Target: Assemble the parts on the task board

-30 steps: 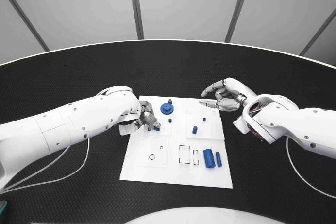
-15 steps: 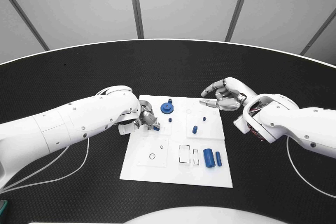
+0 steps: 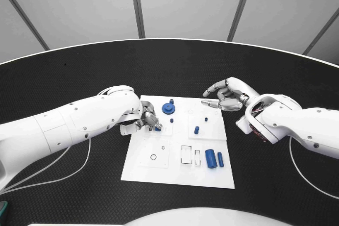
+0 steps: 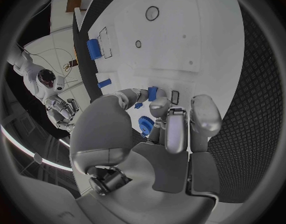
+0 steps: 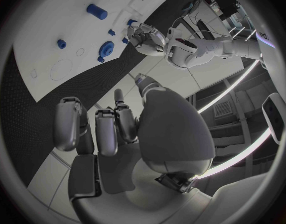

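The left hand [image 3: 148, 118] sits left of centre in the head view, over the upper left part of the board [image 3: 177, 174]. Its fingers [image 4: 175, 129] curl down onto a small blue part [image 4: 153, 93] at the board's left side; the fingertips close round it, so the hand grips that piece. In the head view the same part [image 3: 157, 129] shows as a blue speck just under the hand. Just right of the hand stands a blue gear [image 3: 168, 109], round with a small knob on top, in the upper middle of the board. A small blue peg [image 3: 172, 121] stands just below the gear.

The right hand [image 3: 226, 97] hovers right of centre, over the black table [image 3: 282, 187] beside the board's upper right corner. Its fingers [image 5: 105, 129] are loosely curled and apart with nothing between them, so it is released.

Further out on the board, two more blue pegs stand right of the middle: a tiny one [image 3: 205, 120] and a slightly larger one [image 3: 196, 131] below it. In the lower right part of the board a thick blue cylinder [image 3: 209, 157] lies on its side, with a thin blue pin [image 3: 220, 159] lying just beside it on the right. Left of them are rectangular slots [image 3: 185, 155], and further left a round hole [image 3: 153, 158]. The board itself lies in the middle of the frame, on the table.
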You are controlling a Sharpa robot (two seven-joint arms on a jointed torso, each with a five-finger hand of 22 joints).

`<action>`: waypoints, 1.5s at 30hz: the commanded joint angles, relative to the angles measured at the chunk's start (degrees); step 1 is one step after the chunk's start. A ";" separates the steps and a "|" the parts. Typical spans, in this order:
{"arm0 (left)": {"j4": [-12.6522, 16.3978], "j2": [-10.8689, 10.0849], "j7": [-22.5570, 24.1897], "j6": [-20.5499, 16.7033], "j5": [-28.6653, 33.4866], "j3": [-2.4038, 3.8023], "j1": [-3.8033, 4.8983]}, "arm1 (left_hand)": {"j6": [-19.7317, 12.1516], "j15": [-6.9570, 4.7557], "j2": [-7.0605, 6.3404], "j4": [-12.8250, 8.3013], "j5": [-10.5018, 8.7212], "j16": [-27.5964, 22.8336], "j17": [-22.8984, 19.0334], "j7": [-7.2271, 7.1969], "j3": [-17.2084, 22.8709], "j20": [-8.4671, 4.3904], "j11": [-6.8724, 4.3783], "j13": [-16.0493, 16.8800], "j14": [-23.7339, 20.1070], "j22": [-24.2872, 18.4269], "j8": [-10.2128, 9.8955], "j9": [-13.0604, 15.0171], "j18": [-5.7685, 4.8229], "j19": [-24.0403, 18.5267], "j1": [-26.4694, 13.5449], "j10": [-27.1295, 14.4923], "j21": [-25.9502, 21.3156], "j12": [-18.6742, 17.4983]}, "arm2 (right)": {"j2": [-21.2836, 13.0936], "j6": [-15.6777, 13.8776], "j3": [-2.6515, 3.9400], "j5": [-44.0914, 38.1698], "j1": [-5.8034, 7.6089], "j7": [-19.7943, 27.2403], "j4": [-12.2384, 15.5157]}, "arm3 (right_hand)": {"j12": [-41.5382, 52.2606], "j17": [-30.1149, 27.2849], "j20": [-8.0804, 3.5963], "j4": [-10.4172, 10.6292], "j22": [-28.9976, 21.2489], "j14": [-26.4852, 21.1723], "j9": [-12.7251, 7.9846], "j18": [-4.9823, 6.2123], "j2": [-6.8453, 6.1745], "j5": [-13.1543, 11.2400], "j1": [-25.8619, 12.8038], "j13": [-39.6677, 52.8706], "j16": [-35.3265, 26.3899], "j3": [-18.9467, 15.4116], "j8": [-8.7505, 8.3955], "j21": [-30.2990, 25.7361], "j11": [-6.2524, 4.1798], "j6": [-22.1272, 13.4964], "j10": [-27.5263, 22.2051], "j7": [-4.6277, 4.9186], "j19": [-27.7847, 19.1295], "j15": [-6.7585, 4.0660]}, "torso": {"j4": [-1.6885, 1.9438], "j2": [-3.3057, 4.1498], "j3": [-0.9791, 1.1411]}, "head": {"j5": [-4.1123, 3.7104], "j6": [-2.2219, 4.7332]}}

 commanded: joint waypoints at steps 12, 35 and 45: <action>-0.66 0.70 -0.18 0.16 0.00 0.00 0.00 | 0.21 -0.46 0.16 -9.49 0.25 -0.30 6.00 -0.12 9.06 -0.48 -0.07 0.06 3.36 0.05 0.19 -0.04 -0.79 0.11 0.24 0.41 0.40 0.18 | 0.02 0.01 0.00 0.00 0.00 0.01 0.02 | 0.20 7.19 -0.34 0.23 1.50 4.21 0.01 0.47 -0.16 0.30 0.37 5.16 -0.21 0.15 0.36 -0.22 -0.22 0.22 0.36 -0.14 -0.05 -0.53 | -0.01 -0.05 0.06 | -0.08 -0.20; -2.03 2.09 -0.53 0.11 0.00 0.00 0.00 | 0.27 -0.49 0.25 -9.50 0.44 -0.32 5.98 -0.15 9.05 -0.50 -0.09 -0.13 3.35 0.00 0.24 -0.02 -0.78 0.10 0.22 0.42 0.37 0.09 | 0.01 0.11 0.00 0.00 0.00 0.03 0.08 | 0.21 7.20 -0.37 0.23 1.43 4.23 -0.03 0.48 -0.31 0.63 0.38 5.18 -0.23 0.32 0.49 -0.37 -0.22 0.15 0.40 -0.14 0.01 -0.53 | -0.03 -0.01 0.06 | -0.24 -0.48; -2.60 2.55 -0.76 0.09 0.01 0.00 0.00 | 0.23 -0.48 0.42 -9.44 0.39 -0.33 5.98 -0.15 9.10 -0.51 -0.08 -0.20 3.35 0.00 0.24 -0.02 -0.77 0.10 0.22 0.40 0.38 0.05 | 0.01 0.25 0.00 0.00 0.00 -0.01 0.09 | 0.15 7.12 -0.37 0.20 1.43 4.21 -0.03 0.48 -0.33 0.64 0.43 5.12 -0.27 0.35 0.50 -0.38 -0.23 0.14 0.35 -0.14 0.01 -0.54 | 0.03 -0.05 0.02 | -0.34 -0.61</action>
